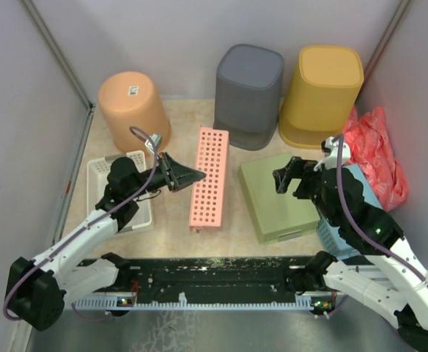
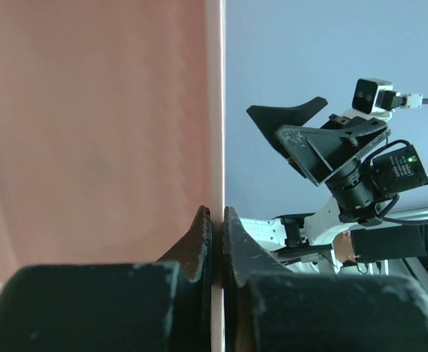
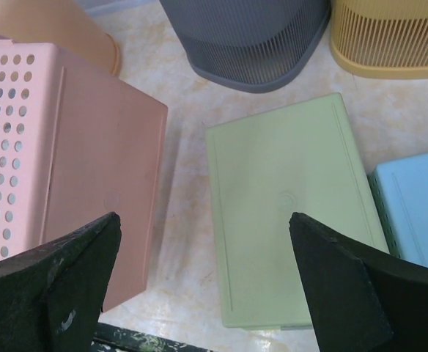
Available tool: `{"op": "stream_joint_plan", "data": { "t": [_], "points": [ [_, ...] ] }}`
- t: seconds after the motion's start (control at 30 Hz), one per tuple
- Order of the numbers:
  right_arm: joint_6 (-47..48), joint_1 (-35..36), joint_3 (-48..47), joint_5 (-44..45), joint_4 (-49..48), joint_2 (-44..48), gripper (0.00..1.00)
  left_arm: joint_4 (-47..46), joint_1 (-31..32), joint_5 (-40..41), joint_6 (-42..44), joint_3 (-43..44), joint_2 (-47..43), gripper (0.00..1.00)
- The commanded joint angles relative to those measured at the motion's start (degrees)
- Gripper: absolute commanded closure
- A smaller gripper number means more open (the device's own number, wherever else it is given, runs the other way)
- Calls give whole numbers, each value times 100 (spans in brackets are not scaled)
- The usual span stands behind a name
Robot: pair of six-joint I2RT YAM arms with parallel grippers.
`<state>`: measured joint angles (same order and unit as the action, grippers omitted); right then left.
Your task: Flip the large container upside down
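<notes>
Pink plastic, full of round holes – that is the large container, and it stands tipped up on one long side in the middle of the table, its perforated wall turned to the ceiling. From the right wrist view its smooth base faces the right arm.

The left gripper reaches in from the left and is clenched on the container's thin wall; in its own camera the two black fingers pinch the pale edge between them, with the pink surface filling the left half of the view.

The right gripper hangs above the near-left part of an upturned green container, jaws spread wide – nothing between them. Through that gap you see the green base and, just beside it on the right, a blue container.

Along the back wall stand three inverted bins: an orange bucket, a grey bin and a yellow bin. A white basket sits under the left arm, and a red plastic bag lies crumpled at the right wall.
</notes>
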<state>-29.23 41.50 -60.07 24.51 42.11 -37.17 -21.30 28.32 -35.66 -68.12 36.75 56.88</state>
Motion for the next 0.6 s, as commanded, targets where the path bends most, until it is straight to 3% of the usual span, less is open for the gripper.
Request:
{"op": "stream_joint_plan", "data": {
  "t": [0.0, 0.3, 0.47, 0.57],
  "points": [
    [-12, -1, -193, 100, 91, -97, 2, -2333, 11, -64, -782, -473, 157, 100],
    [61, -2, -112, 70, 1, -211, 2, -4957, -35, 66, -1955, -1703, 1159, 100],
    [85, -3, -107, 65, 15, -246, 2, -4238, -311, -180, -1727, -1782, 1217, 99],
    [107, -6, -85, 78, 23, -239, 2, -3429, -555, -515, -1383, -1786, 1081, 79]
  ]
}}
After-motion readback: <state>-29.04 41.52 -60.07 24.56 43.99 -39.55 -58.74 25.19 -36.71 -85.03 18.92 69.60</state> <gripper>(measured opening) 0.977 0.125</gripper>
